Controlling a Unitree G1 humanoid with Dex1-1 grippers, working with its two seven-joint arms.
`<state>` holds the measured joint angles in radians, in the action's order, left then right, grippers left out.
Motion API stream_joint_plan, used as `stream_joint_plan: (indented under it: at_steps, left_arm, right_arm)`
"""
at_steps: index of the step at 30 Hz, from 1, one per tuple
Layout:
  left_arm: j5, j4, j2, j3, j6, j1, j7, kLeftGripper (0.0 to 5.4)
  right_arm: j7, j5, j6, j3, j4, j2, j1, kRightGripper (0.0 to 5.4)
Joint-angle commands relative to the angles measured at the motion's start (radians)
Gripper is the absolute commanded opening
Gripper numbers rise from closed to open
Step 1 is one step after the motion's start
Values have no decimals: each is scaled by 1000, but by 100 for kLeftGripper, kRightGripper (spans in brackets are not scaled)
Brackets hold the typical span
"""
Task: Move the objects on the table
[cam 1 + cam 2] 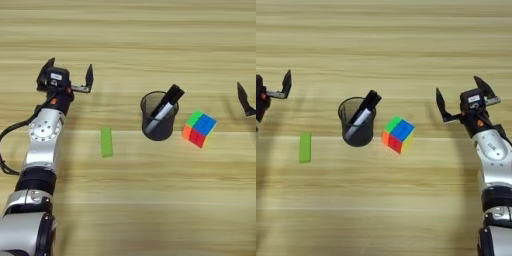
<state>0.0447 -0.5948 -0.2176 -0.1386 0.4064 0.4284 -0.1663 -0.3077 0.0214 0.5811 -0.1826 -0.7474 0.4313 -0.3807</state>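
Left gripper [69, 74]: I see its fingers spread wide, holding nothing, above the table [128, 30].
Green block [106, 142]: near that gripper, toward me and slightly right; long axis runs away from me.
Right gripper [463, 100]: spread, empty, right of the cube [398, 134].
Pen cup [357, 122]: between block and cube.
Nearer arm: I judge left for the block, right for the cube.

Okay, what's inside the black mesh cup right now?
The pen cup holds black-and-silver markers, leaning right, tops poking above the rim. Their lower ends and the cup's bottom are mostly hidden by the mesh wall.
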Motion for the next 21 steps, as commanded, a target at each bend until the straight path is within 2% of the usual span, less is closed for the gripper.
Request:
stream_joint_plan:
  at_steps: [1, 8, 11, 13, 15, 18, 21]
  left_arm:
    - [-12, -3, -9, 6, 8, 0, 5, 540]
    - [-17, -19, -16, 2, -4, 6, 25, 540]
    - [-14, -17, -16, 5, -6, 7, 25, 540]
    - [-13, -17, -16, 6, -7, 7, 24, 540]
    - [-14, -16, -16, 8, -7, 6, 23, 540]
    - [-16, -16, -16, 11, -8, 5, 24, 540]
    - [-18, -12, -16, 15, -9, 4, 24, 540]
  right_arm:
    - [4, -11, 16, 11, -17, 13, -18, 538]
    - [-21, 6, 20, 20, -10, 6, -14, 538]
    - [-173, 133, 1, 21, 68, -21, 16, 538]
    - [-338, 265, -43, 48, 193, -45, 72, 538]
    - [-447, 336, -80, 78, 279, -53, 119, 538]
    - [-549, 388, -139, 108, 356, -51, 169, 538]
    - [-633, 383, -186, 157, 406, -37, 220, 538]
